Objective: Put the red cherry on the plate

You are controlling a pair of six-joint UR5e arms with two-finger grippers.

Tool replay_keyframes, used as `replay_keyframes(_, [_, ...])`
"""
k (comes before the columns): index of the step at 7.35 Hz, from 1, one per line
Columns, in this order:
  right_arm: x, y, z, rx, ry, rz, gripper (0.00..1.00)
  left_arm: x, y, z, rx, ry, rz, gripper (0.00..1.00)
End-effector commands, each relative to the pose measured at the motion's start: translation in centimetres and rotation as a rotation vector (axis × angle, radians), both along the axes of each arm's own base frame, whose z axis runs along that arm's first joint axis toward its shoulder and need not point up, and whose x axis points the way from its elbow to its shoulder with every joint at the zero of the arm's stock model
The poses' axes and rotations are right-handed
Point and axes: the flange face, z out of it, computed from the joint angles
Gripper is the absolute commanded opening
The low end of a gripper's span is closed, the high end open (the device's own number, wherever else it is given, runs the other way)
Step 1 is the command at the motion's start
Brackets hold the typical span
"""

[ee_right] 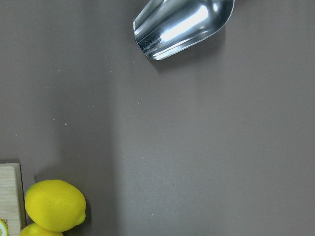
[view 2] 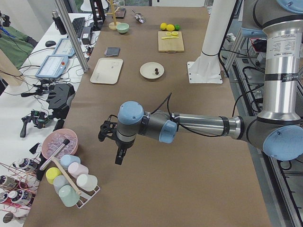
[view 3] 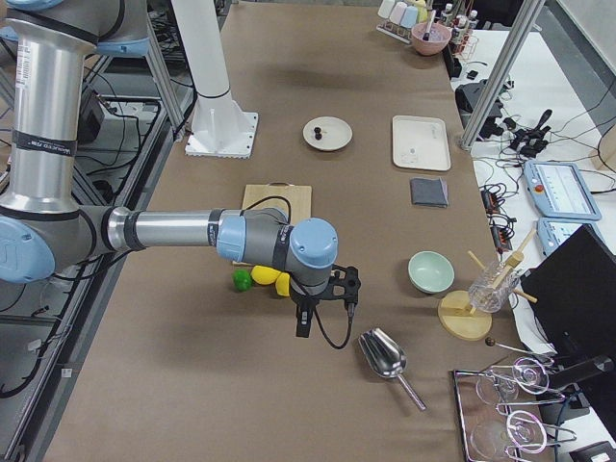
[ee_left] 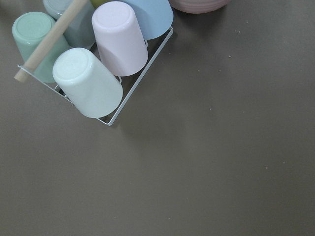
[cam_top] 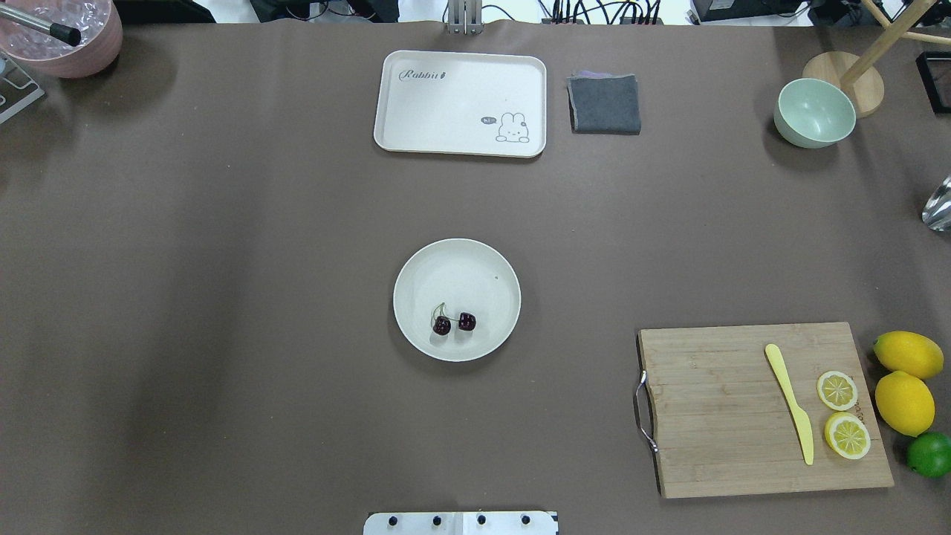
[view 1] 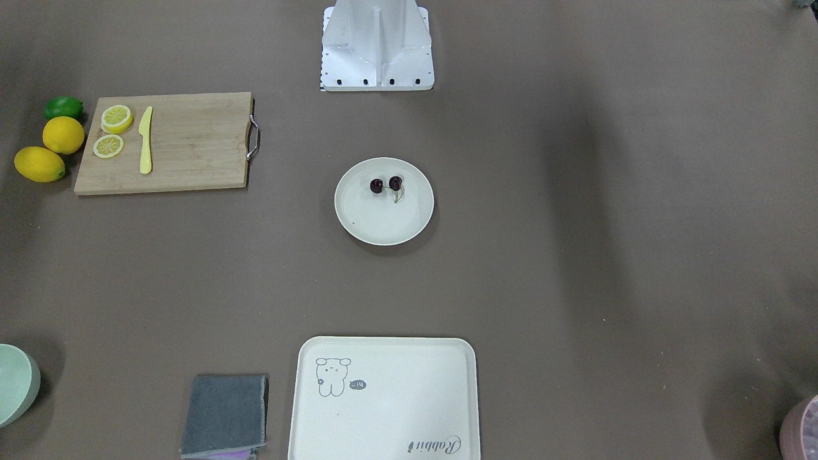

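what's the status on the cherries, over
Left pincer and right pincer off at opposite table ends, open or shut unclear. Two red cherries lie inside the plate, near its robot-side edge. No arm over the plate.

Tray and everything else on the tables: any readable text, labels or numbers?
"Rabbit": script word in one corner of the cream tray.
"hi~": in the dark speech bubble beside the tray's animal drawing; small, so this is my best reading.
Pendant screens on the side table: too small to read.
Nothing else is legible.

Glossy red cherries (cam_top: 466, 321), matt plate (cam_top: 461, 271)
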Motion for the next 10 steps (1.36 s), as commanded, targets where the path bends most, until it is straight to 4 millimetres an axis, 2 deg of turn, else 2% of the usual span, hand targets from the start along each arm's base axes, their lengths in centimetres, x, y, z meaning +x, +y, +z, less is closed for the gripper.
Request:
replay_keyframes(1, [-0.03,-0.43,-0.43,0.012,-0.002,0.001,1.0,0.33,0.15,0.09,0.024,-0.003,0.013,0.98])
replay_keyframes(10, [-0.14,-0.85,-1.19,0.027,-0.02,0.004,1.0,0.48,0.42,0.23,0.06,-0.003,0.015,0.98])
